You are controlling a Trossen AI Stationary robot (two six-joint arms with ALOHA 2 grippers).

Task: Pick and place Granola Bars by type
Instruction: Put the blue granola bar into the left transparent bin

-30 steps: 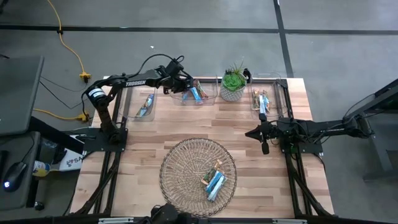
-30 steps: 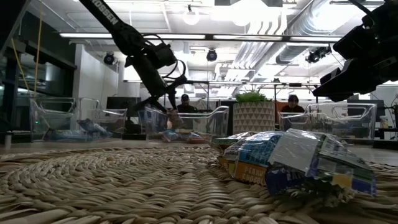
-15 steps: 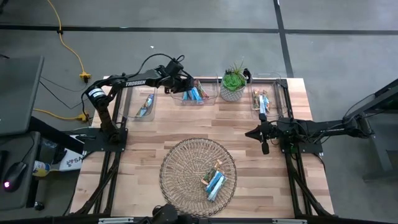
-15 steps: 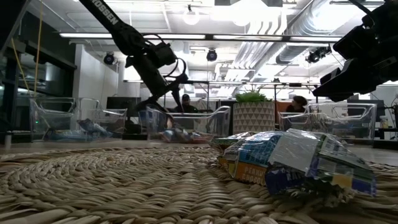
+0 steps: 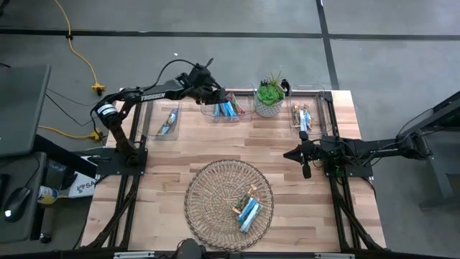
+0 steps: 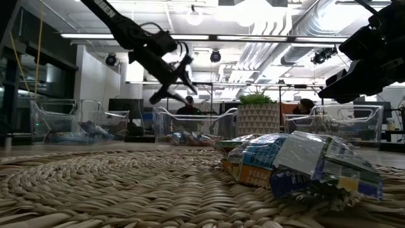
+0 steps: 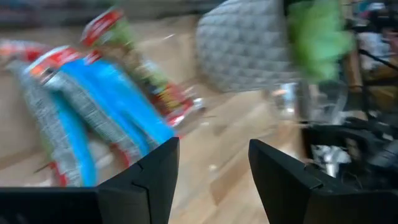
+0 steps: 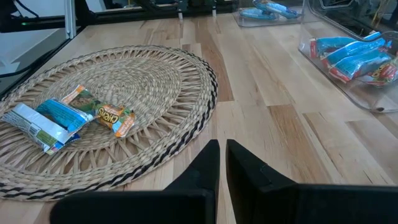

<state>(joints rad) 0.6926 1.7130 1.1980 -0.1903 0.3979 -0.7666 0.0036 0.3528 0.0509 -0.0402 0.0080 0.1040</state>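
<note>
Granola bars lie in three clear bins along the far edge: blue ones in the left bin (image 5: 167, 122), blue ones (image 5: 228, 109) (image 7: 93, 106) with a red-printed one in the middle bin (image 6: 190, 123), tan and blue ones in the right bin (image 5: 302, 116). A few more bars (image 5: 248, 208) (image 8: 62, 115) lie on the round woven basket (image 5: 208, 191). My left gripper (image 5: 220, 97) (image 6: 174, 88) (image 7: 214, 146) hangs open and empty over the middle bin. My right gripper (image 5: 287, 154) (image 8: 222, 146) waits shut at the table's right, above the wood.
A small green potted plant (image 5: 269, 97) (image 7: 249, 43) stands between the middle and right bins, close to my left gripper. Bare wood (image 5: 237, 140) lies between the bins and the basket. People sit in the room behind the table (image 6: 186, 104).
My left gripper has risen out of the middle bin and rolled about its own line; its fingers stand wider apart than a second ago and hold nothing. The bars in that bin lie still. My right arm has kept still.
</note>
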